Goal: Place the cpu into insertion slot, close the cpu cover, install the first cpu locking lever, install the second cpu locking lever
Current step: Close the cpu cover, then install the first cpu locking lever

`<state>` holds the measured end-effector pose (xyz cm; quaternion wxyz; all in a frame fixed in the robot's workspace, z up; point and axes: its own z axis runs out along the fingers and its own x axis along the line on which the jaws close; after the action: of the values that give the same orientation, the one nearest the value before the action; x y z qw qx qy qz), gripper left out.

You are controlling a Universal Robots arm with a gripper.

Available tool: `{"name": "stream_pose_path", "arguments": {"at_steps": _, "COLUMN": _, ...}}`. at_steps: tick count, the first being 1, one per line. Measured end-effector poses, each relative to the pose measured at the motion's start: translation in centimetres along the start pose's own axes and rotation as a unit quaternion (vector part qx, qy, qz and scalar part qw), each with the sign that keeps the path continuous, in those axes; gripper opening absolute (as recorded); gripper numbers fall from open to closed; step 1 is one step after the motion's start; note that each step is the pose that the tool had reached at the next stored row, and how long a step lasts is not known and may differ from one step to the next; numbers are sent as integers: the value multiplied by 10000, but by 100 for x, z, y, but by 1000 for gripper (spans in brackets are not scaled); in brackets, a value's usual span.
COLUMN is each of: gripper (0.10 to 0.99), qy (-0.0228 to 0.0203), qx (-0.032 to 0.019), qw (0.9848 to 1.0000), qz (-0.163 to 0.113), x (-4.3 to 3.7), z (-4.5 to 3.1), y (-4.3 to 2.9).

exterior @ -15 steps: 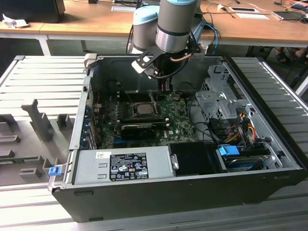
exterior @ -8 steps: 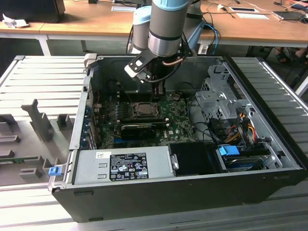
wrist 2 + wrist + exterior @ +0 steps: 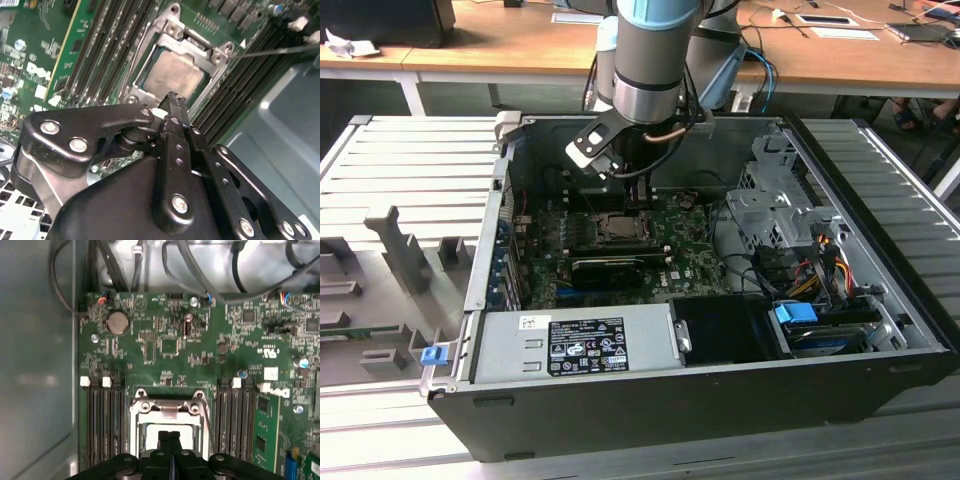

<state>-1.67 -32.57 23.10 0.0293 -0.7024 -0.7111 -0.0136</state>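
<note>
The open computer case [image 3: 670, 425] lies on the slatted bench [image 3: 410, 160] and holds a green motherboard [image 3: 692, 258], a grey power supply [image 3: 580, 345], a metal drive cage [image 3: 770, 195] and bundled cables [image 3: 810, 255]. On the motherboard the insertion slot [image 3: 620, 226] holds the cpu [image 3: 175, 75], its dull metal face showing through the cut-out of the cpu cover [image 3: 197, 50], which lies flat over it. A thin metal rod [image 3: 272, 50] runs outward from one corner of the socket. The arm [image 3: 645, 60] reaches down into the case; its jaws are pressed together, grip nothing, and hang over the cover's edge. Whether they touch it I cannot tell.
</note>
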Motion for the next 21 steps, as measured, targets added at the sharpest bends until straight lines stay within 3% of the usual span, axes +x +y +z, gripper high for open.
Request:
{"name": "stream_pose_path", "arguments": {"at_steps": 5, "gripper": 106, "qy": 10, "qx": -123, "qw": 9999, "qz": -77, "x": -3, "z": 29, "y": -65}}
{"name": "stream_pose_path", "arguments": {"at_steps": 10, "gripper": 106, "qy": 15, "qx": -126, "qw": 9999, "qz": -102, "x": -2, "z": 35, "y": -155}}
{"name": "stream_pose_path", "arguments": {"at_steps": 19, "gripper": 106, "qy": 15, "qx": -126, "qw": 9999, "qz": -103, "x": -1, "z": 36, "y": -249}}
{"name": "stream_pose_path", "arguments": {"at_steps": 21, "gripper": 106, "qy": 15, "qx": -126, "qw": 9999, "qz": -102, "x": 1, "z": 7, "y": -250}}
